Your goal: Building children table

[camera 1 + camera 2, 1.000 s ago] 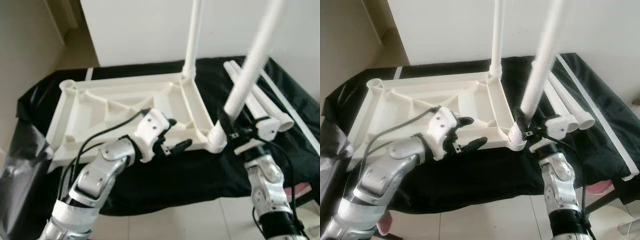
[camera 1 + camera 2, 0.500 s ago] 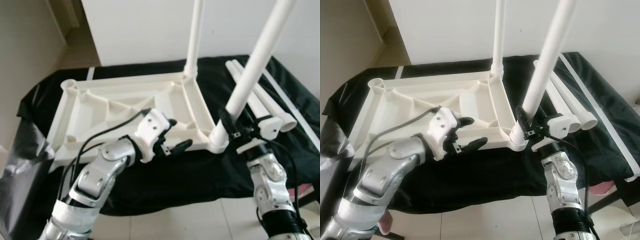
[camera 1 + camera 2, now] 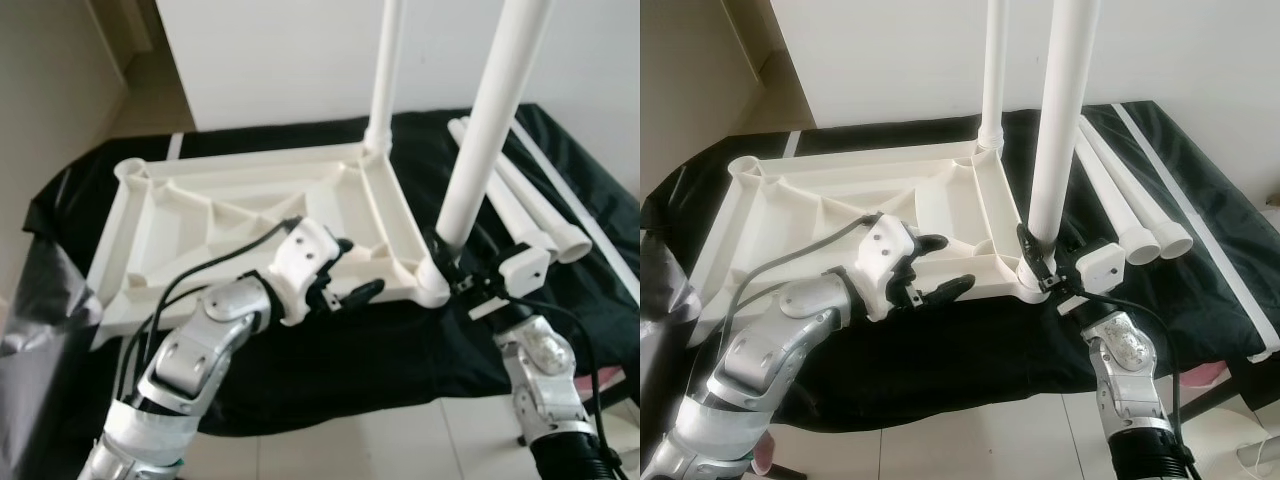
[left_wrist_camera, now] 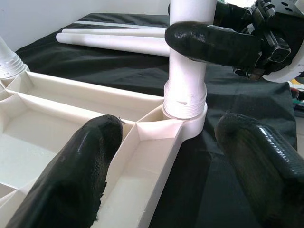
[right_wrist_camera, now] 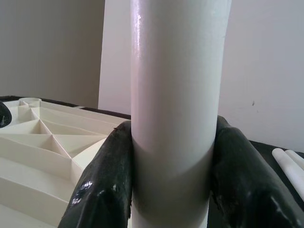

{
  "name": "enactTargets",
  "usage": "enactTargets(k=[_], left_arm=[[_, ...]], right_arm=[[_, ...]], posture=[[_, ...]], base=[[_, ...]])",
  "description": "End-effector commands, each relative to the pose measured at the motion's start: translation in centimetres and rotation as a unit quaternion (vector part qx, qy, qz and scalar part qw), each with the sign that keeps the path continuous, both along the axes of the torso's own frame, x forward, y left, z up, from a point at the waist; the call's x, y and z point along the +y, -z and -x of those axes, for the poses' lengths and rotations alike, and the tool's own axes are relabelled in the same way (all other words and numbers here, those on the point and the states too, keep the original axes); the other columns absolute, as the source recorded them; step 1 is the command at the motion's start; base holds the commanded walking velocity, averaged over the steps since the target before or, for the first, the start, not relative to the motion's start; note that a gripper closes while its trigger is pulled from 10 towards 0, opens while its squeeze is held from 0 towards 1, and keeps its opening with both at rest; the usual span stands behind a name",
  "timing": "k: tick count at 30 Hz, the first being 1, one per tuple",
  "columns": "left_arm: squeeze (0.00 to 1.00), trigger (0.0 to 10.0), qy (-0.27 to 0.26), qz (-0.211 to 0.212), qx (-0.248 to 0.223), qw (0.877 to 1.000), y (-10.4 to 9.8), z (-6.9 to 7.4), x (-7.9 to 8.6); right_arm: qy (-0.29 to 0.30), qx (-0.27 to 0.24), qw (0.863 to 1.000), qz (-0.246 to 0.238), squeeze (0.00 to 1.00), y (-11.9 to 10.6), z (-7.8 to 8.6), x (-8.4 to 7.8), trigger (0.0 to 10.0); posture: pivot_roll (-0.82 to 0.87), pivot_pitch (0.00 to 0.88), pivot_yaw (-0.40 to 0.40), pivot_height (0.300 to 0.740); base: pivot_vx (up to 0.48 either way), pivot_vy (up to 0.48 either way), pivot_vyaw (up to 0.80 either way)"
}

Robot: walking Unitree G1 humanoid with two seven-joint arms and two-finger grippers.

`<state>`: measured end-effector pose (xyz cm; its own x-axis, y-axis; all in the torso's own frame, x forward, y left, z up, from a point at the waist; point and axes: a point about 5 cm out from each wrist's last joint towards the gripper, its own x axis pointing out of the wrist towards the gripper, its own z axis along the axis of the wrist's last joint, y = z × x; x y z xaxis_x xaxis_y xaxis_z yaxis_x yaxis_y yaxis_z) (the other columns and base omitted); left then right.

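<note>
Left eye view is showing a low surface draped in black cloth, standing on a pale tiled floor in front of a white wall, with a beige wall running along the robot's left side. An upside-down white plastic tabletop is lying on the cloth, its ribbed underside facing up. One white leg is already standing upright in the far right corner socket. The right end effector is gripping a second white leg just above the near right corner socket, its two black fingers pressing on either side of the tube, and the leg is standing almost upright with its lower end seated in that socket. The left end effector is hovering over the near rim of the tabletop just beside that corner, its fingers spread wide and holding nothing; in the left wrist view one finger is lying over the inner tray and the other over the black cloth, with the rim between them. Two spare white legs are lying side by side on the cloth to the robot's right of the tabletop, and a thin white strip is lying beyond them near the surface edge.
</note>
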<state>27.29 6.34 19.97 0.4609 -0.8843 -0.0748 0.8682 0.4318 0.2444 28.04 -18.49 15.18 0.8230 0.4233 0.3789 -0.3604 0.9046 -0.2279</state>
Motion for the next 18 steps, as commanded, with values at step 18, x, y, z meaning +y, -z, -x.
enactTargets(k=[18], left_arm=[[0.0, 10.0, 0.01, 0.0, 0.0, 1.0, -0.2, 0.1, -0.1]], right_arm=[[0.088, 0.157, 0.981, -0.067, 0.0, 5.1, -0.5, -1.0, 10.0]], posture=[[-0.05, 0.1, 0.045, 0.74]], base=[[0.0, 0.0, 0.0]])
